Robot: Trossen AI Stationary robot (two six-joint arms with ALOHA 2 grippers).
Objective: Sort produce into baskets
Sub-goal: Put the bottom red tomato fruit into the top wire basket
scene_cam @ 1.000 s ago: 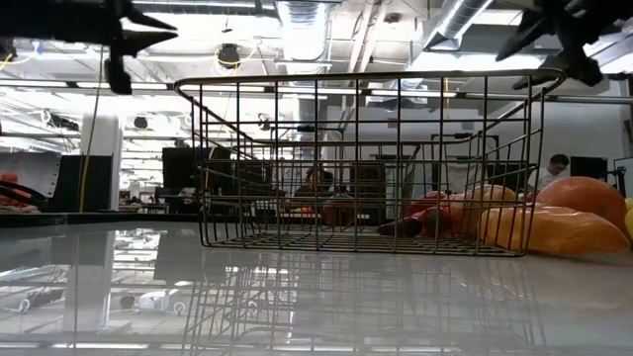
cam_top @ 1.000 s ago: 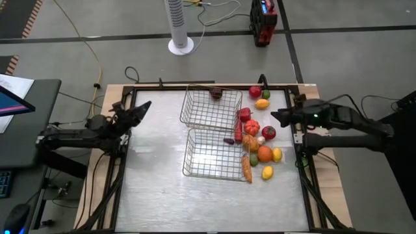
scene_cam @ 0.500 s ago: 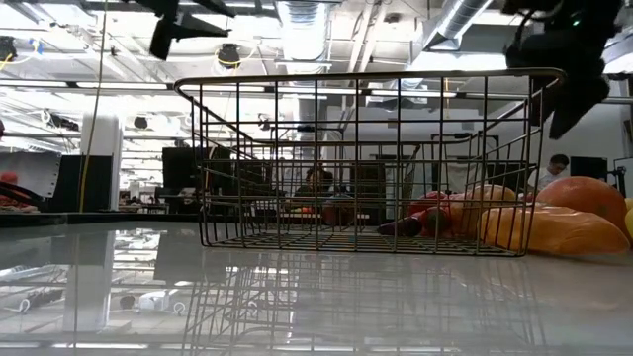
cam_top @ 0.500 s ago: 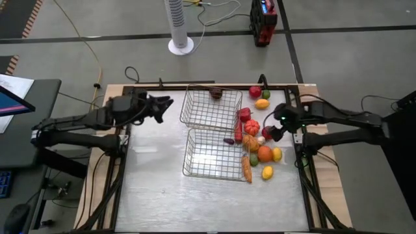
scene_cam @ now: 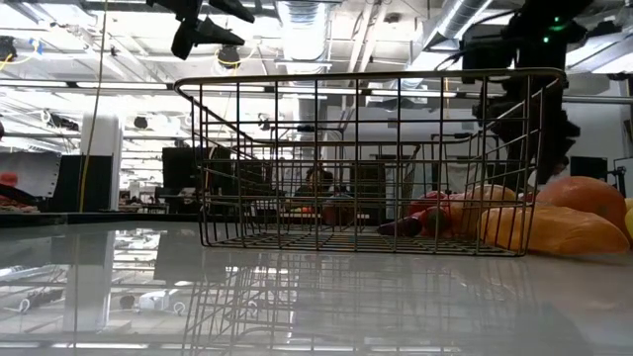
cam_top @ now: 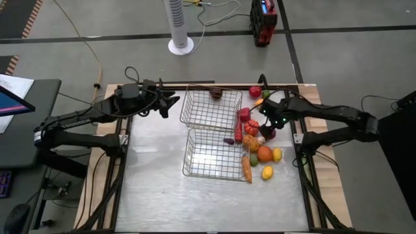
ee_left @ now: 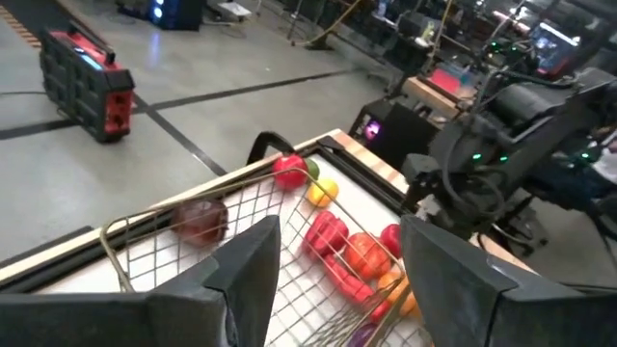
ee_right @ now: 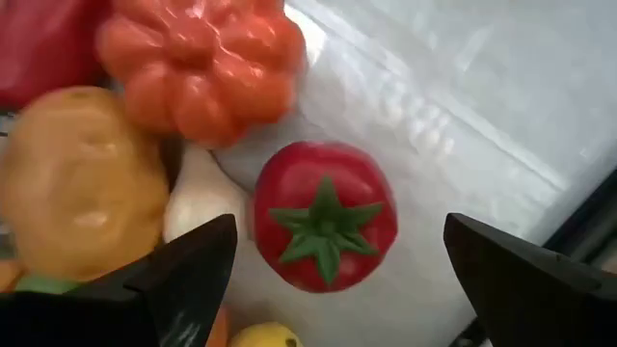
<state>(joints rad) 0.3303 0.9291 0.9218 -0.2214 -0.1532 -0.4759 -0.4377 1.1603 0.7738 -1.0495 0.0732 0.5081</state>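
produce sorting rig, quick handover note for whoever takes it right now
Right gripper: open, empty, over the red tomato in the produce pile right of the baskets.
Left gripper: open, empty, raised beside the far basket.
Done: one dark red piece sits in the far basket; the near basket holds a small dark purple eggplant.
Left: nearly all produce remains on the table, unsorted.

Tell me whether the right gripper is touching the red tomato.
Apart. In the right wrist view the right gripper has both fingers spread wide, with white table showing between each and the tomato.
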